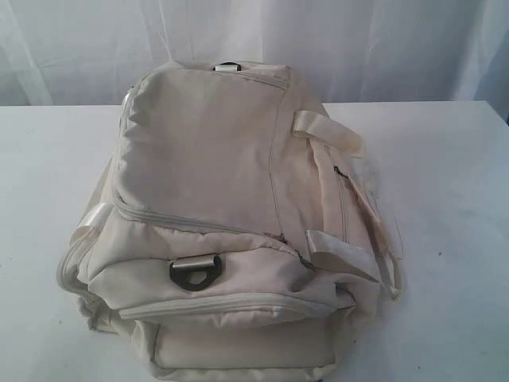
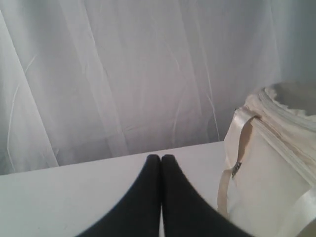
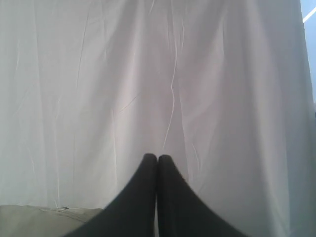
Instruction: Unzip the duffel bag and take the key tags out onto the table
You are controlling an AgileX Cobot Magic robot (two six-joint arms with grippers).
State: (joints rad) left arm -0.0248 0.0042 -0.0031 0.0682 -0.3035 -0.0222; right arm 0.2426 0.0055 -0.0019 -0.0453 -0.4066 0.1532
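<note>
Two black tapered hands, the left hand point(image 2: 161, 158) and the right hand point(image 3: 157, 158), each show fingers pressed together with nothing between them, and neither touches the bag. The large cream fabric duffel bag point(image 1: 231, 231) fills the centre of the exterior frame on the broad white desk point(image 1: 453, 175), with every visible zip closed. The bunch of coloured plastic key tags is nowhere in sight and is presumably inside.

One risk is that the zip pulls are small and hard to pick out against the pale cloth, so a hand may pinch fabric or a shiny cream webbing strap point(image 1: 328, 131) instead. Another is that the bag is soft and unanchored, so tugging a zip with one hand could drag or crumple it rather than open it, unless the other hand braces it. Several pockets also invite opening the wrong one.
</note>
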